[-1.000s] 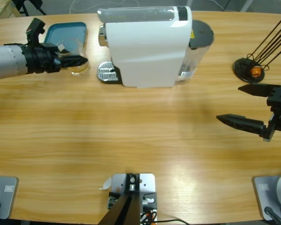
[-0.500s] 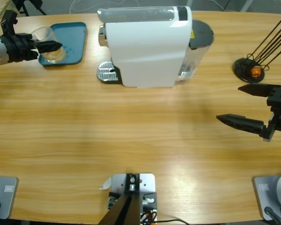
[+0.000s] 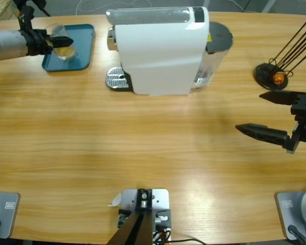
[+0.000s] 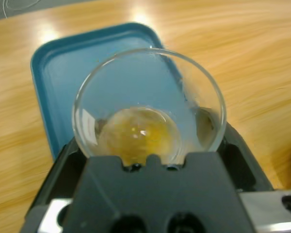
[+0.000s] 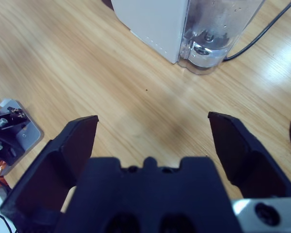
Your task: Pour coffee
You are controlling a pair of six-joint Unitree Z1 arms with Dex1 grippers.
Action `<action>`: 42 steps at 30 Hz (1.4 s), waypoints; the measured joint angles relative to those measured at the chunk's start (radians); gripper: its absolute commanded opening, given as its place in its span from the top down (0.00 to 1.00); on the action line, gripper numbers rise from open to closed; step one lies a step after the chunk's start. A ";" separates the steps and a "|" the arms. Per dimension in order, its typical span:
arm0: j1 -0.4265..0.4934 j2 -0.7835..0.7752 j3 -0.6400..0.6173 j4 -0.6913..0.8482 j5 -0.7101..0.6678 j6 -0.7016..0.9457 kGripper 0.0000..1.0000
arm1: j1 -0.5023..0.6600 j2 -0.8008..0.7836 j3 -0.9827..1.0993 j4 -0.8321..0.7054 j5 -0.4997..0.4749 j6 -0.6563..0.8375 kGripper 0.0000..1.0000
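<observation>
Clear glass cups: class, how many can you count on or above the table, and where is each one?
1. The clear glass cup sits in the left gripper, above the blue tray at the table's far left, with a thin layer of coffee inside. The coffee machine could hide others.

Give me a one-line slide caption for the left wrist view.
Left tool holds a clear glass cup with a thin layer of amber coffee above the blue tray.

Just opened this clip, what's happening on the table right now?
The left pincer holds a small clear glass cup over the blue tray, beside the white coffee machine. A thin layer of amber coffee sits in the cup's bottom. The right pincer hangs open over bare table, holding nothing, near the black capsule stand.
</observation>
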State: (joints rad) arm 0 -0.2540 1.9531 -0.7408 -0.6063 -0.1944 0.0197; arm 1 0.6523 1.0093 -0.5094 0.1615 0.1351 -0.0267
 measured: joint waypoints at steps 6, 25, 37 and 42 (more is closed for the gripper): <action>0.000 0.020 -0.024 0.038 0.026 0.000 0.17 | 0.000 0.000 0.000 -0.006 -0.005 0.001 0.00; 0.012 -0.079 -0.061 0.271 0.051 0.001 0.00 | 0.000 -0.011 0.001 -0.016 -0.011 0.007 0.00; -0.067 -0.596 0.075 0.568 0.051 0.001 0.00 | 0.000 -0.011 0.001 -0.017 -0.011 0.007 0.00; -0.193 -0.758 0.152 0.618 0.049 -0.004 0.00 | 0.000 -0.007 0.001 -0.017 -0.011 0.007 0.00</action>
State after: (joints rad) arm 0 -0.4466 1.1953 -0.5887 0.0116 -0.1459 0.0158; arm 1 0.6524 1.0019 -0.5085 0.1441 0.1242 -0.0195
